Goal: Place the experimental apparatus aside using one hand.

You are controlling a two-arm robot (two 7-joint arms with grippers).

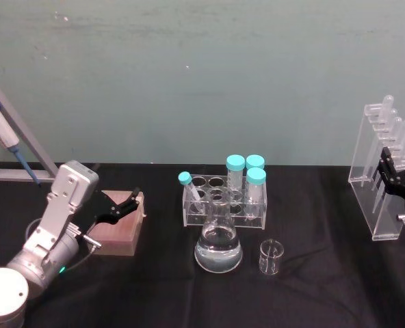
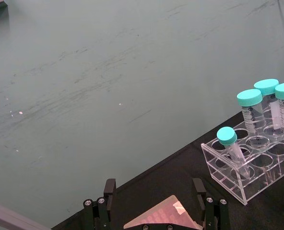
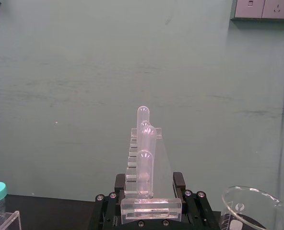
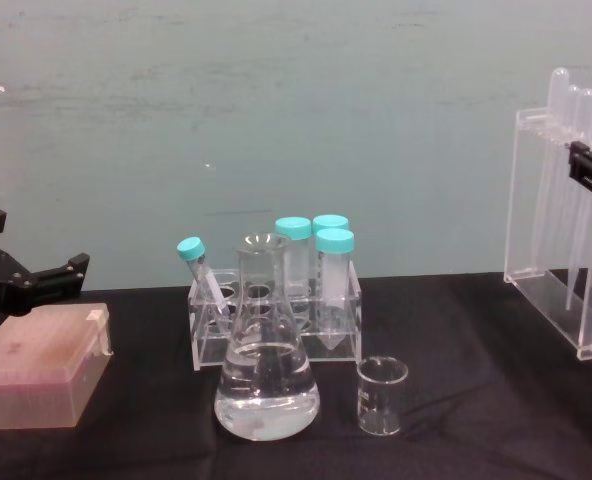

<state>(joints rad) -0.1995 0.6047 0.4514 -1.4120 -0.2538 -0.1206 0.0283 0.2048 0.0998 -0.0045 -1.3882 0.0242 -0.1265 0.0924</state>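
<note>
The tall acrylic rack (image 1: 379, 179) of long round-topped tubes stands at the table's far right, also seen as the acrylic rack (image 4: 566, 240). My right gripper (image 1: 393, 167) is shut on its upper part, and the rack (image 3: 150, 163) sits between the black fingers (image 3: 121, 184). The conical flask (image 1: 218, 243) of clear liquid and the small beaker (image 1: 271, 257) stand at the centre front. My left gripper (image 1: 120, 205) hangs open over the pink box (image 1: 118, 231) at the left.
A low clear rack (image 1: 223, 202) of teal-capped tubes stands just behind the flask. A glass vessel's rim (image 3: 250, 207) lies close beside the right gripper. Black tabletop lies bare between the beaker and the tall rack. A teal wall backs the table.
</note>
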